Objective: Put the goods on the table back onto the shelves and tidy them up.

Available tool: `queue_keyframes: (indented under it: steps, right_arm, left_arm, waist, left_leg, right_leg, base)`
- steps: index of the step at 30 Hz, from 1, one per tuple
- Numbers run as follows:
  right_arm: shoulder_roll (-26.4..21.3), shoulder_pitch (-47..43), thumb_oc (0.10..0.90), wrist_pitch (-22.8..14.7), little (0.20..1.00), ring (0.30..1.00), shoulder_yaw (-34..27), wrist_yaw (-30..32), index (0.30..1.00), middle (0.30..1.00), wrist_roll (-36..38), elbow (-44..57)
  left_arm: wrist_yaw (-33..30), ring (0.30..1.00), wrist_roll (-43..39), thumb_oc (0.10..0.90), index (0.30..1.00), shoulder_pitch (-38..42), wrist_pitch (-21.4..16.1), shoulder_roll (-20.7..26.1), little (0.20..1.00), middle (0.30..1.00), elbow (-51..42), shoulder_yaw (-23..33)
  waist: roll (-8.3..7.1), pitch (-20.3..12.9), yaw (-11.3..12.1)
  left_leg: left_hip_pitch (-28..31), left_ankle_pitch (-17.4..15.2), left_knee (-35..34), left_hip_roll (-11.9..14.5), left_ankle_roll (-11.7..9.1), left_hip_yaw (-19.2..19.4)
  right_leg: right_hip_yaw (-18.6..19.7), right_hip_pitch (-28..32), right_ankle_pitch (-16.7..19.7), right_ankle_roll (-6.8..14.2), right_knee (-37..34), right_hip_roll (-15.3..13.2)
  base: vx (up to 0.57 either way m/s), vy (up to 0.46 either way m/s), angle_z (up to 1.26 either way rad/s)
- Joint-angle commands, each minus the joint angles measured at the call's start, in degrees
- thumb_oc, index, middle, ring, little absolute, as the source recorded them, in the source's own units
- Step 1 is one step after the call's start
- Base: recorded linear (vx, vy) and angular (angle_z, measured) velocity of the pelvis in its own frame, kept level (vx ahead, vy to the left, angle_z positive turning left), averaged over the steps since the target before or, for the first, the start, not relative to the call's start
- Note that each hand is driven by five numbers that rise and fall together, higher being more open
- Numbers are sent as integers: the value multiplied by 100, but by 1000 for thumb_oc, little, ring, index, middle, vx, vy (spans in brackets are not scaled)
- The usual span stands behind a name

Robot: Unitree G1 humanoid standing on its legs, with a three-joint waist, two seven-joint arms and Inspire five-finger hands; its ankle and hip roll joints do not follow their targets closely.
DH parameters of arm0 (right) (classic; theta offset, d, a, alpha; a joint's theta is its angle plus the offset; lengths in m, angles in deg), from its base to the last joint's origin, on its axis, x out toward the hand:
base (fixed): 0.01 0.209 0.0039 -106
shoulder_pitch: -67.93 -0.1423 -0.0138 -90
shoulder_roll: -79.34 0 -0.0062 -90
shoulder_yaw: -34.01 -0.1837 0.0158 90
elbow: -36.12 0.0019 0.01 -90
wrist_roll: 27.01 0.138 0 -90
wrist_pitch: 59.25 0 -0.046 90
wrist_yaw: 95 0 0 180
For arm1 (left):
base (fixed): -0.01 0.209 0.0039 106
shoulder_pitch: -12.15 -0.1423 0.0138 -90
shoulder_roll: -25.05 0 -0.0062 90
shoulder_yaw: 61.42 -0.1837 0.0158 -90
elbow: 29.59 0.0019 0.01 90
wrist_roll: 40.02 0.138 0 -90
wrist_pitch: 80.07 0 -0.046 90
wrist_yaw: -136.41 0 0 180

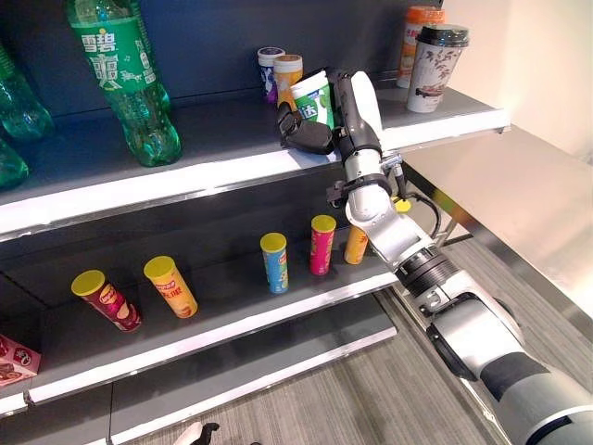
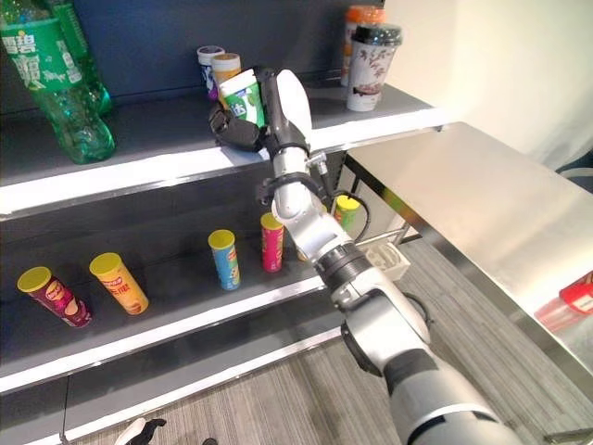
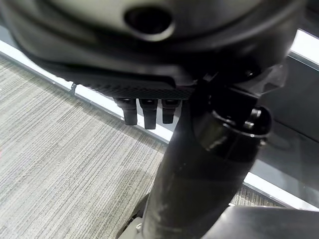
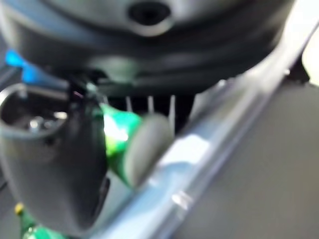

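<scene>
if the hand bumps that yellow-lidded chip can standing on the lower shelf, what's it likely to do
The chip can is tall and narrow, so a light bump would probably tip it flat. Being a round tube, it may then roll along the lower shelf, perhaps toward the front edge. It looks like a light cardboard tube, so even a soft nudge should move it.

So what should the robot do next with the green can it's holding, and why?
Probably lower it and let go. The right hand holds the green can tilted over the top shelf, beside two small cans, so setting it upright there seems the likely move.
</scene>
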Motion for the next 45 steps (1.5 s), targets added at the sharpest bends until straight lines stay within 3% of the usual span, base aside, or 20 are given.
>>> queue_keyframes:
  steps: [1,7,11,15,16,35,39,45]
  right_arm:
    - [13,-1178,596,-391,594,594,-123,102,594,594,-42,-278]
    - [-17,-1121,590,-382,585,585,-96,68,585,585,21,-172]
    - [-53,-965,623,-381,634,634,-111,48,634,634,40,24]
    - [-86,-891,717,-397,775,775,-117,69,775,775,75,220]
    - [-108,-865,800,-396,900,900,-129,78,900,900,73,291]
    - [-433,-319,800,-696,900,900,-500,158,900,900,213,2031]
    - [-728,13,800,-778,900,900,-670,163,900,900,7,2923]
    - [-728,261,800,-970,900,900,-838,93,900,900,-228,3921]
  left_arm:
    - [-234,900,-74,800,900,522,-212,298,900,900,210,-257]
    - [-230,900,-65,800,900,507,-204,312,900,900,198,-219]
    - [-202,900,-30,800,900,444,-168,310,900,900,167,-193]
    - [-188,900,25,800,900,430,-149,310,900,900,136,-203]
    - [-187,900,34,800,900,429,-137,310,900,900,121,-203]
    - [-287,900,69,800,900,484,-48,229,900,900,29,-52]
    - [-324,900,138,800,900,442,-6,183,900,900,28,33]
    - [-317,900,193,800,900,496,0,148,900,900,-55,38]
  waist:
    - [-339,95,203]
    - [-348,114,237]
    - [-340,83,247]
    - [-318,72,228]
    - [-315,63,224]
    - [-307,37,45]
    - [-322,73,-97]
    - [-305,80,-218]
  left_leg:
    - [232,-547,18,-206,120,-31]
    - [201,-552,18,-231,130,-54]
    - [243,-575,18,-240,130,-43]
    - [289,-590,18,-239,126,-26]
    - [301,-597,18,-240,126,-21]
    - [421,-655,18,-205,120,47]
    - [452,-674,18,-190,126,108]
    - [465,-690,18,-154,125,188]
  right_leg:
    - [299,179,-505,238,530,-231]
    - [276,160,-491,239,534,-243]
    - [257,191,-487,245,517,-251]
    - [245,232,-493,249,491,-248]
    - [244,243,-498,250,489,-247]
    - [272,296,-544,225,496,-215]
    - [326,252,-557,217,539,-196]
    - [410,198,-530,220,504,-183]
  base:
    - [0,0,0]
    - [0,0,0]
    - [0,0,0]
    - [0,0,0]
    - [0,0,0]
    - [-2,-1,0]
    - [-10,-7,-4]
    - [-23,-12,-16]
